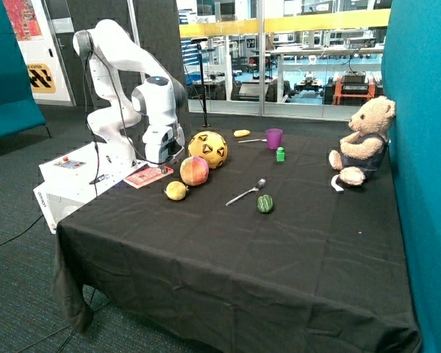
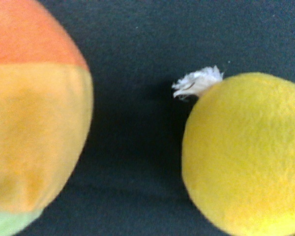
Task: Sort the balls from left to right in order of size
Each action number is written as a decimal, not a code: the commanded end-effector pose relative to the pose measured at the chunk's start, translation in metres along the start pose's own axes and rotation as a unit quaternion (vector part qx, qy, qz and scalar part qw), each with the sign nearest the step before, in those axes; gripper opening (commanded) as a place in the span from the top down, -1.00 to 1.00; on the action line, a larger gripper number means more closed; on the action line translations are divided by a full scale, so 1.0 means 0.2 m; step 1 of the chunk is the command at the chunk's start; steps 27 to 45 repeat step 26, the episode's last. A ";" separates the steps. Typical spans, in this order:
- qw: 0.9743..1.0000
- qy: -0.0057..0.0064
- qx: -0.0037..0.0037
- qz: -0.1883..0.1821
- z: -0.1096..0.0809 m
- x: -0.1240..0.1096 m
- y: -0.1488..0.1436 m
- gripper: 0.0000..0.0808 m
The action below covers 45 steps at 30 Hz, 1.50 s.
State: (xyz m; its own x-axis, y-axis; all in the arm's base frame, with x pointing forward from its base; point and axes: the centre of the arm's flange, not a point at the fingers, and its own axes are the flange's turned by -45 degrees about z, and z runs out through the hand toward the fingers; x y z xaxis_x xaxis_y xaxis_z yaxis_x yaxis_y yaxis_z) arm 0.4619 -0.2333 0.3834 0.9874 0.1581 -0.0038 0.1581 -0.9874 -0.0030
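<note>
Balls already ran small lemon-sized ball (image 1: 176, 190), pink-and-yellow ball (image 1: 195, 170), large yellow ball (image 1: 208, 149), so the gripper (image 1: 162, 157), finger state untellable, needed only a clean vertical retreat.

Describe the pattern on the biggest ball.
Yellow with black triangle marks; the outside view shows it best.

Franka arm (image 1: 121, 70): glossy white rounded link shells with grey joint bands. One joint cap (image 1: 159, 81) dark with a blue spot. Black cable (image 1: 95, 118) running down along the column. Wrist block boxy, white; the gripper (image 1: 160, 158) below appears darker, detail unclear.
</note>
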 end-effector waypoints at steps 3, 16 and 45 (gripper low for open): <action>1.000 0.002 -0.002 -0.011 -0.08 -0.05 -0.03 -0.51; 1.000 0.002 -0.002 -0.030 -0.12 0.09 -0.05 -0.51; 0.999 0.002 -0.002 -0.052 -0.14 0.20 -0.14 -0.52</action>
